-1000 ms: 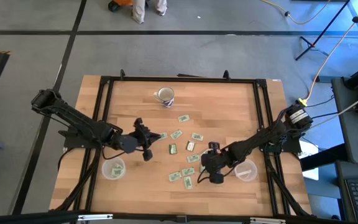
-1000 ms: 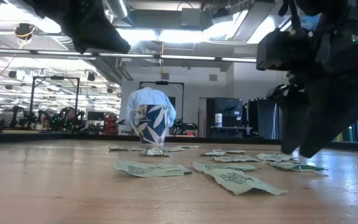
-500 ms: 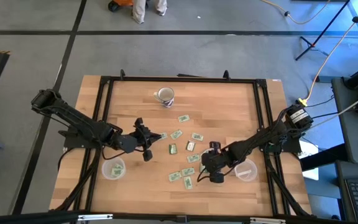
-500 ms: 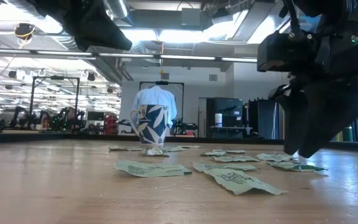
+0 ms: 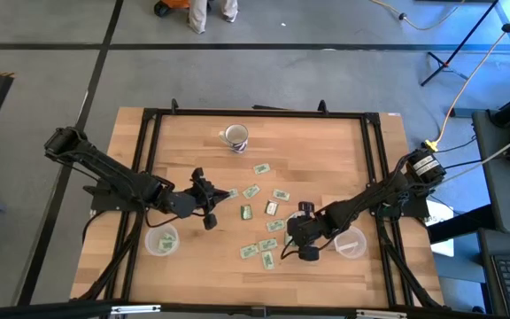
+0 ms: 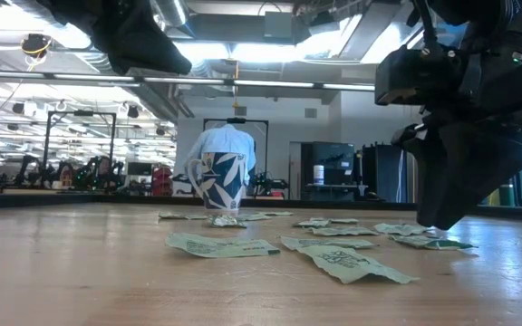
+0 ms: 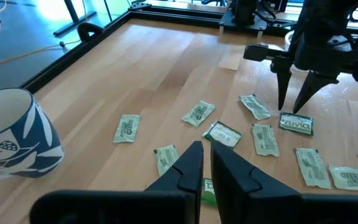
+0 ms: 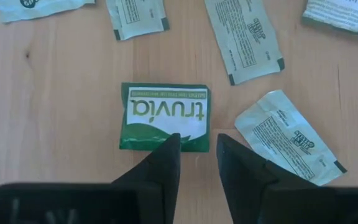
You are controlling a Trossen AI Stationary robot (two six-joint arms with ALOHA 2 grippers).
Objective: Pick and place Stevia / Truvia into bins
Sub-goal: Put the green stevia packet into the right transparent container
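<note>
Several green and white Stevia / Truvia packets (image 5: 264, 213) lie flat on the middle of the table. My right gripper (image 8: 197, 140) points down over a dark green Truvia packet (image 8: 166, 112), open by a small gap, with its fingertips at that packet's long edge. My left gripper (image 7: 207, 149) hovers shut left of the scatter, above one packet (image 5: 231, 192) that shows green through the slit between its fingers. One clear cup (image 5: 161, 240) stands near the left arm, the other (image 5: 351, 243) near the right arm. My right gripper comes from above, pointing down, with its fingertips (image 8: 174, 142) over the Truvia packet's near long edge (image 8: 191, 144). The packet lies flat on the table. Whether the tips touch it I cannot tell.
A white mug with a blue leaf pattern (image 5: 235, 136) stands near the table's far edge. A black frame (image 5: 255, 112) runs around the table. Bare wood lies between the scatter and the mug. A person stands in the room beyond the table.
In the low view, the gap between my right gripper's fingers has narrowed until they read as one dark shape just above the table. The packets have stayed where they were.
</note>
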